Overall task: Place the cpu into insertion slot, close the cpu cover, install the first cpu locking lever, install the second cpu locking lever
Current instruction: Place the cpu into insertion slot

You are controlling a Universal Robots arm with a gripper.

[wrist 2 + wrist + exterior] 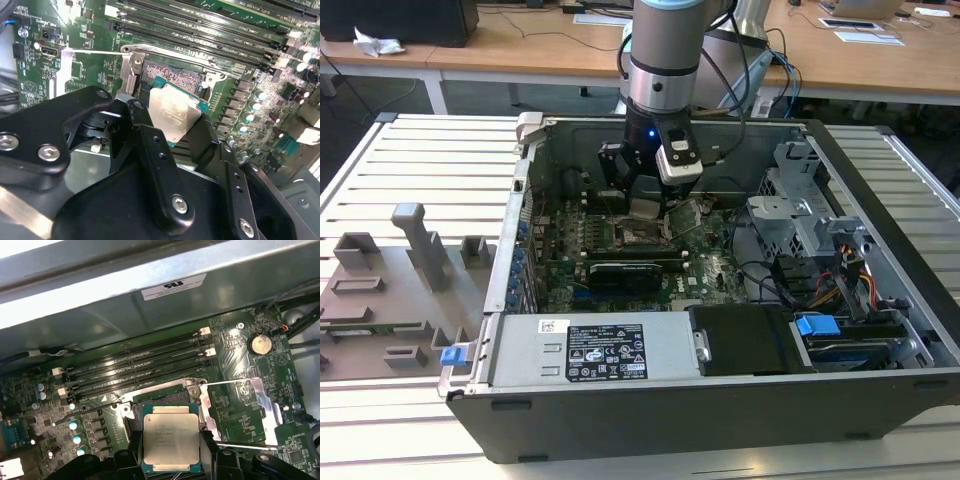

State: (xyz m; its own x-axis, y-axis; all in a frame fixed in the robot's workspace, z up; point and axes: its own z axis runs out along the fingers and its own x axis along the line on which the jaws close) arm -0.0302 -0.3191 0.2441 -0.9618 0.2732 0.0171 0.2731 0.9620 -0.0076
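My gripper (pixel 645 205) is inside the open computer case and shut on the cpu (pixel 170 440), a flat square chip with a dull silver top. Black fingers (pixel 146 131) clamp two opposite edges of the cpu (pixel 175 114). The chip hangs just over the insertion slot (pixel 172 76), whose dark pin field shows past the chip's far edge. I cannot tell whether chip and slot touch. The cpu cover (pixel 241 412), a silver frame with a big window, stands swung open beside the insertion slot (pixel 161 396). A thin locking lever (pixel 95 51) sticks out from the socket's corner.
Long black memory slots (pixel 140 367) run beside the socket. The case wall (pixel 525 200) rises at the exterior view's left. A power supply box (pixel 590 345) lies across the front, and a drive cage (pixel 800 210) with cables is at the right. A grey fixture tray (pixel 390 290) lies outside the case.
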